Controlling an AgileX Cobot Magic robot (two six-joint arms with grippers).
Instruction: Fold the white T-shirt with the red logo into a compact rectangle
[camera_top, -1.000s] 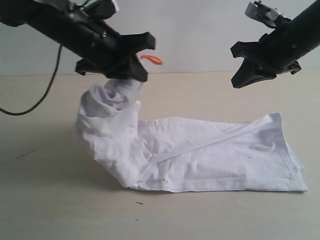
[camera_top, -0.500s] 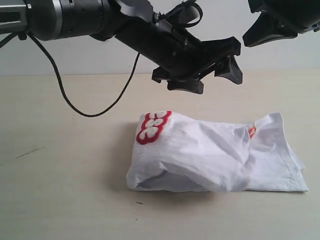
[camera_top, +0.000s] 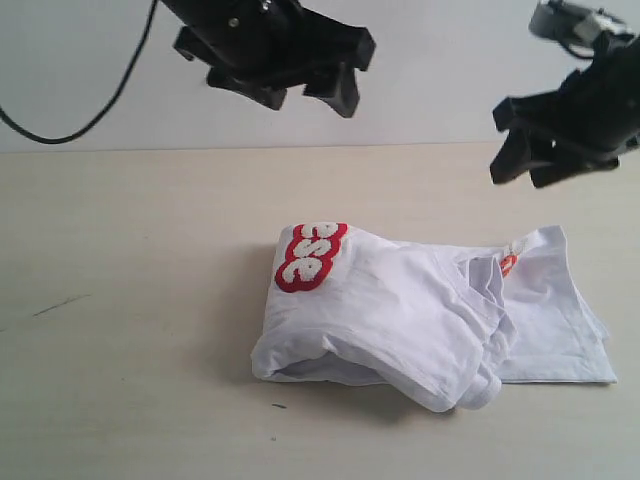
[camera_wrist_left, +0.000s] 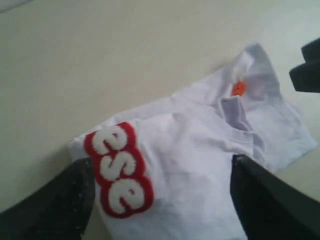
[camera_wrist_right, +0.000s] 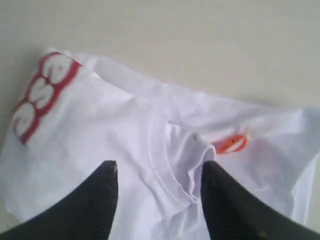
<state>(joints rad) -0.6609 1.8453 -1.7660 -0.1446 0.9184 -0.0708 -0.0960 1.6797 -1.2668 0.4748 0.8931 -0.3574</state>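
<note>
The white T-shirt lies folded over itself on the tan table, a rumpled bundle with its top layer bulging at the front right. The end of the red logo shows at the bundle's back left corner, and the orange neck tag peeks out at the right. My left gripper hangs open high above the logo end, holding nothing. In the left wrist view the shirt and logo lie below the gripper. My right gripper is open above the collar, off the cloth.
The tan table stretches out to the left of and in front of the shirt, with a thin dark mark at the left. A black cable hangs from the left arm against the white wall.
The left gripper carried the bunched left side over to the right, let it go, then rose and drew back left. The right gripper has opened. The top layer has slumped forward.
</note>
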